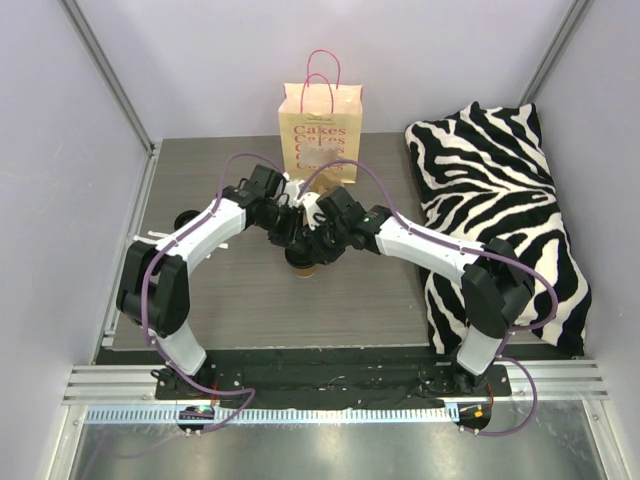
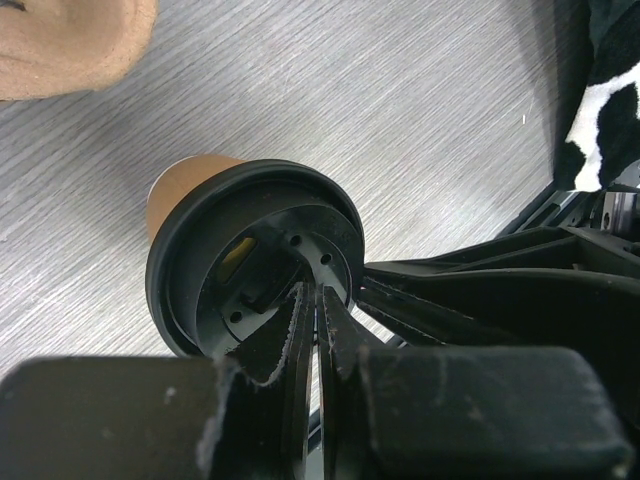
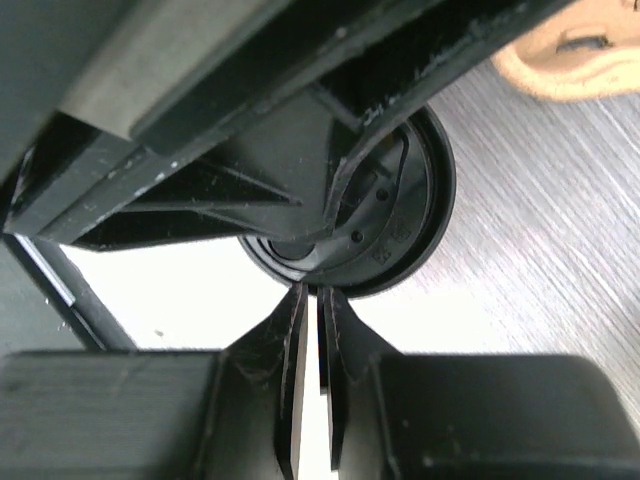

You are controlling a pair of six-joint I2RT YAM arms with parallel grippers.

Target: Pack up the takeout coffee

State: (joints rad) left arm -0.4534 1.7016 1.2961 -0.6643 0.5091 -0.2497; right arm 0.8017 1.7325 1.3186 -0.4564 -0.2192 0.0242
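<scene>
A brown paper coffee cup point(image 1: 303, 264) with a black lid point(image 2: 215, 235) stands on the grey table in front of the paper bag point(image 1: 322, 130) printed "Cakes". Both grippers meet just above it. My left gripper point(image 2: 318, 292) is shut, its tips resting on the near inner side of the lid. My right gripper point(image 3: 318, 293) is shut, its tips touching the lid's outer rim point(image 3: 420, 240). In the top view the left gripper point(image 1: 293, 238) and right gripper point(image 1: 320, 243) hide most of the cup. The cup's brown wall point(image 2: 185, 185) shows below the lid.
The bag stands upright at the back with pink handles; a brown cardboard cup carrier shows in the left wrist view point(image 2: 70, 45) and the right wrist view point(image 3: 570, 60). A zebra-striped cushion point(image 1: 500, 200) fills the table's right side. The right arm's fingers point(image 2: 480, 290) are shut at the rim of the cup's lid.
</scene>
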